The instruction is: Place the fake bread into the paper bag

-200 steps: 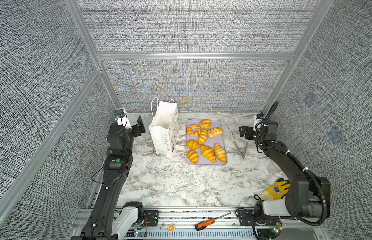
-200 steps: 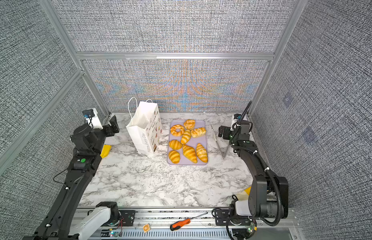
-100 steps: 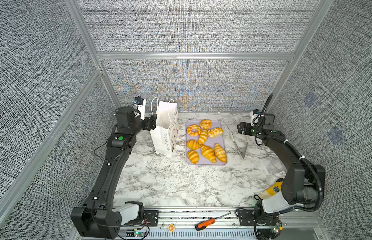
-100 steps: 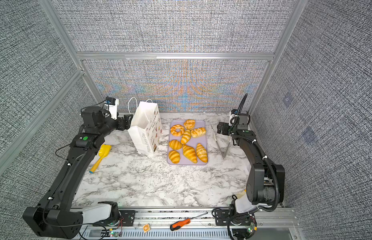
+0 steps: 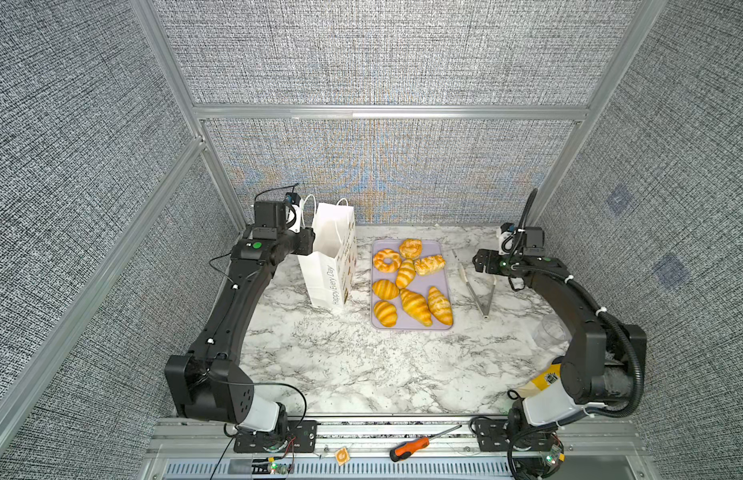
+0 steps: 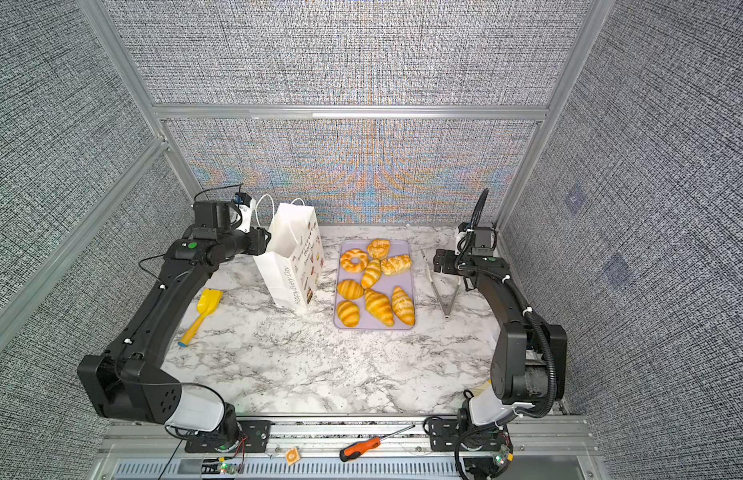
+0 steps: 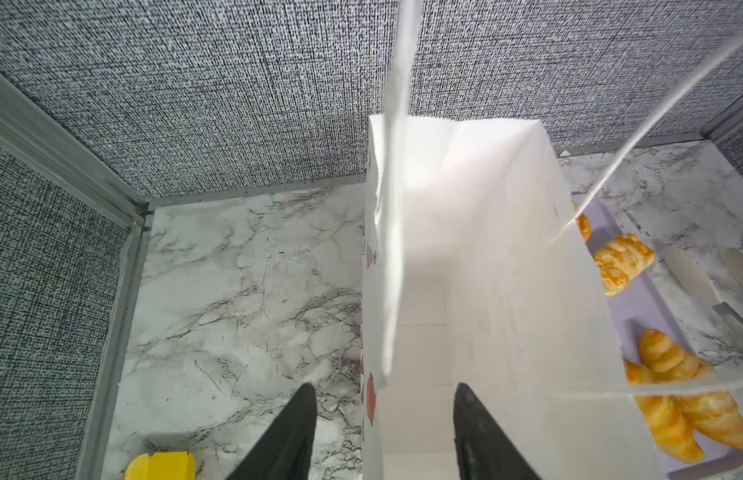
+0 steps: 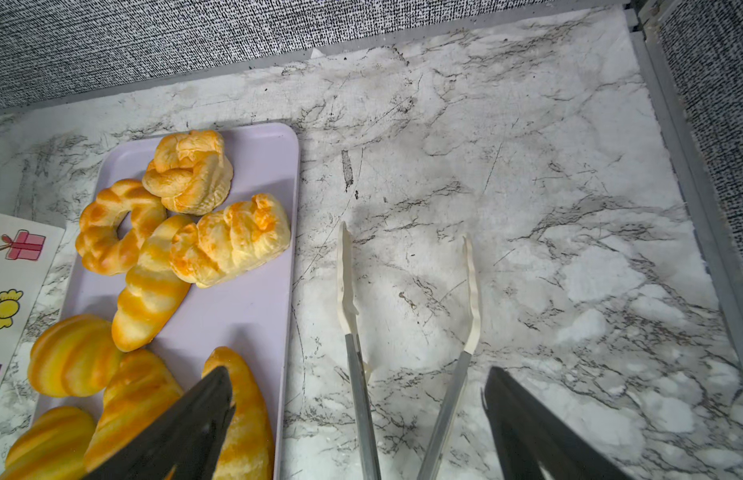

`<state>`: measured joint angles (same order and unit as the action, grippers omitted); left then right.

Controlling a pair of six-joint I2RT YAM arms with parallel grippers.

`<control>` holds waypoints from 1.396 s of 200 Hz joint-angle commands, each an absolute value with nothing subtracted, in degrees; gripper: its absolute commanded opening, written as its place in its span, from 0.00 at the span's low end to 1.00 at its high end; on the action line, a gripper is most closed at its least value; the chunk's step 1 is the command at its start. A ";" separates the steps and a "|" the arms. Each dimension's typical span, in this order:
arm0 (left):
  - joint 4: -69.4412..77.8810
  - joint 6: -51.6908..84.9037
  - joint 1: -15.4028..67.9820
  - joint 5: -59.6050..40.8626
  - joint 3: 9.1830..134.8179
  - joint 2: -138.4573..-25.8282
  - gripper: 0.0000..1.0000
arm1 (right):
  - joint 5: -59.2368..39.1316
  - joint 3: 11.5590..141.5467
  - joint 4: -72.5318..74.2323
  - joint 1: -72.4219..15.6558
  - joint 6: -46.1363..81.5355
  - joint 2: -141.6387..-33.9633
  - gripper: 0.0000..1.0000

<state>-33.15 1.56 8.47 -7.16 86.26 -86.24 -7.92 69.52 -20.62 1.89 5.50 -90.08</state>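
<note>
The white paper bag [image 5: 332,257] [image 6: 292,257] stands open at the back left. Several pieces of golden fake bread, among them a ring [image 5: 387,260], a braided piece [image 5: 430,264] and a croissant [image 5: 415,306], lie on a lavender tray [image 5: 438,282]. My left gripper [image 5: 309,241] [image 7: 384,388] is at the bag's rim with its jaws apart. One finger is outside the bag's side wall [image 7: 371,291] and one inside, neither pressing it. My right gripper [image 5: 480,262] [image 8: 358,372] hangs wide open over metal tongs [image 8: 344,270], right of the tray.
The tongs [image 5: 473,291] lie on the marble top between the tray and the right arm. A yellow toy shovel [image 6: 203,309] lies left of the bag. A clear jar [image 5: 548,332] and a yellow glove [image 5: 546,380] sit near the right arm's base. A screwdriver [image 5: 411,446] rests on the front rail.
My left arm has swung right to the bag's rim and its jaws have narrowed around the bag's wall. The right gripper has shifted slightly over the tongs.
</note>
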 commanded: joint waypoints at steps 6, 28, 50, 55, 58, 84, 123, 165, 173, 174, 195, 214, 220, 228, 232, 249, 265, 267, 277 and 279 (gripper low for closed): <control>-35.10 2.46 8.42 -5.01 88.68 -88.56 0.48 | -6.80 69.35 -21.69 1.85 5.85 -89.69 0.96; -36.19 2.66 8.38 -5.14 90.23 -90.43 0.45 | -6.15 69.26 -22.02 1.85 5.69 -89.63 0.96; -36.28 3.21 8.46 -5.68 91.27 -91.73 0.40 | -6.15 69.27 -22.15 1.85 5.73 -89.76 0.96; -36.58 3.24 8.44 -5.95 91.62 -92.07 0.40 | -6.15 69.26 -22.15 1.84 5.78 -89.74 0.96; -36.83 3.35 8.47 -5.91 91.85 -92.29 0.39 | -6.15 69.26 -22.23 1.85 5.72 -89.74 0.96; -38.79 3.97 8.47 -5.76 93.33 -93.81 0.34 | -5.89 69.08 -22.15 1.84 5.63 -89.69 0.96; -39.40 6.23 8.57 -5.86 93.78 -94.74 0.28 | -5.89 69.01 -22.45 1.76 5.37 -89.93 0.95; -39.51 11.11 8.46 -3.60 93.79 -94.40 0.22 | -5.19 68.82 -22.85 1.85 4.68 -89.81 0.95; -38.85 12.49 8.45 -3.55 93.61 -94.10 0.22 | -5.23 68.82 -22.85 1.84 4.75 -89.88 0.95; -38.80 12.70 8.49 -3.53 93.61 -94.07 0.22 | -5.25 68.82 -22.85 1.84 4.75 -89.89 0.95; -37.23 17.01 8.48 -2.77 93.18 -93.48 0.19 | -5.36 68.83 -22.85 1.84 4.93 -89.82 0.95; -36.61 20.26 8.48 -2.42 93.24 -93.42 0.16 | -5.27 68.66 -22.81 1.83 4.86 -89.79 0.96; -36.69 21.44 8.48 -1.98 93.33 -93.43 0.15 | -5.27 68.56 -22.85 1.85 4.79 -89.72 0.96; -36.61 22.39 8.51 -1.60 93.34 -93.36 0.14 | -5.27 68.49 -22.94 1.85 4.62 -89.74 0.96; -36.52 22.83 8.52 -1.41 93.30 -93.34 0.13 | -5.19 68.47 -22.94 1.85 4.63 -89.71 0.95; -35.93 24.59 8.49 -0.64 92.91 -93.08 0.10 | -5.03 68.16 -22.94 1.85 4.48 -89.63 0.95; -35.06 26.10 8.46 -0.44 92.09 -92.71 0.07 | -5.08 68.03 -22.94 1.85 4.44 -89.69 0.96; -34.93 26.23 8.47 -0.44 91.93 -92.61 0.07 | -5.03 68.01 -22.94 1.85 4.47 -89.73 0.95; -34.10 26.96 8.48 -0.64 91.22 -92.25 0.05 | -4.92 68.01 -22.93 1.85 4.40 -89.73 0.95; -33.97 27.20 8.49 -0.62 91.05 -92.17 0.05 | -4.92 67.96 -22.94 1.85 4.35 -89.74 0.96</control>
<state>-36.88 23.64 8.51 -1.50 92.12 -93.10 -5.15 68.18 -22.46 1.85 4.95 -89.97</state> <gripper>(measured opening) 0.068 0.955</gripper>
